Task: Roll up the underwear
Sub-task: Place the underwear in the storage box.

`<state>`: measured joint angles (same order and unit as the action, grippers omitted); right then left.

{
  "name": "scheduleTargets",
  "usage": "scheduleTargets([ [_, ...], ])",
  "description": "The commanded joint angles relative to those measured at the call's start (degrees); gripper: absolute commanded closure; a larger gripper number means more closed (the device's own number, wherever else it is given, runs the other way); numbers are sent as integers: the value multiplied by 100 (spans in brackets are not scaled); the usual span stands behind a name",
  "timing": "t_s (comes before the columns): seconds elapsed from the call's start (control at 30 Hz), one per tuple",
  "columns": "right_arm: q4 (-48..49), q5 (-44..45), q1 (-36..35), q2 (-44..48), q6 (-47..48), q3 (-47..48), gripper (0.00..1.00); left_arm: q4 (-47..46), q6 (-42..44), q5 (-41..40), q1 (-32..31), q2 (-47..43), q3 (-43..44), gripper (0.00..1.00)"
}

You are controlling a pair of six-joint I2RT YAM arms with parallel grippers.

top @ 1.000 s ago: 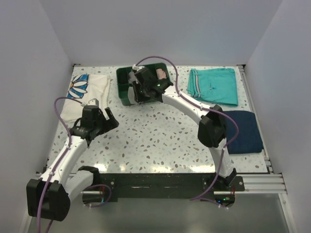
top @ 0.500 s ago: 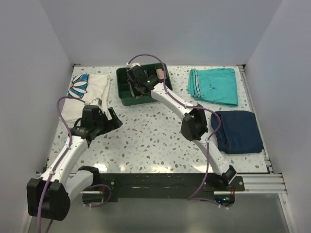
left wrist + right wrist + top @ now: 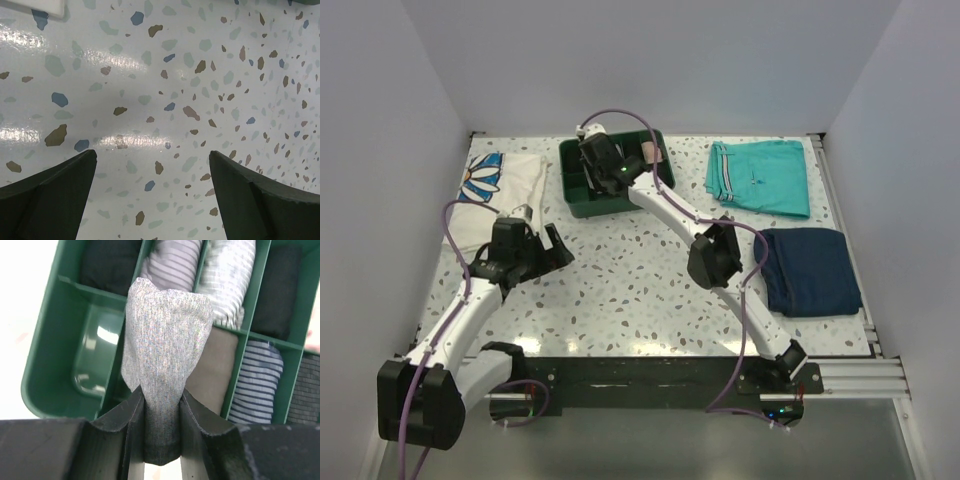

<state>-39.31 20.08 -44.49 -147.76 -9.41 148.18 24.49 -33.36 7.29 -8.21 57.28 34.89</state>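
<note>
**Right gripper holds underwear over tray**

Right gripper (image 3: pixel 162 407) is clamped on the underwear (image 3: pixel 167 335), a grey heathered bundle pinched between its 2 fingers, the free end bulging past the tips. The bundle sits over the green tray (image 3: pixel 47 365), by the divider beside 1 bare compartment. Contact with the tray cannot be told. Neighbouring compartments hold rolled garments (image 3: pixel 175 260): striped, black, tan. Left gripper (image 3: pixel 151 159) is spread wide, holding nothing, above the speckled table (image 3: pixel 150 75) near a white floral garment (image 3: pixel 495 195). Teal shorts (image 3: pixel 760 178) and a navy garment (image 3: pixel 810 270) lie at the table's right side.
</note>
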Motion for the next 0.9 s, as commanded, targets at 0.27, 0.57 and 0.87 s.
scheduleTargets([
  [0.27,477,85,46,-367,133,308,95,-199,120,132,47,91,-9,0],
  [0.57,591,-311,37,-175,-385,-8,96,-208,120,150,56,117,-9,0],
  [0.87,547,-469,90,160,-738,-543,98,-208,111,141,56,91,-18,0],
])
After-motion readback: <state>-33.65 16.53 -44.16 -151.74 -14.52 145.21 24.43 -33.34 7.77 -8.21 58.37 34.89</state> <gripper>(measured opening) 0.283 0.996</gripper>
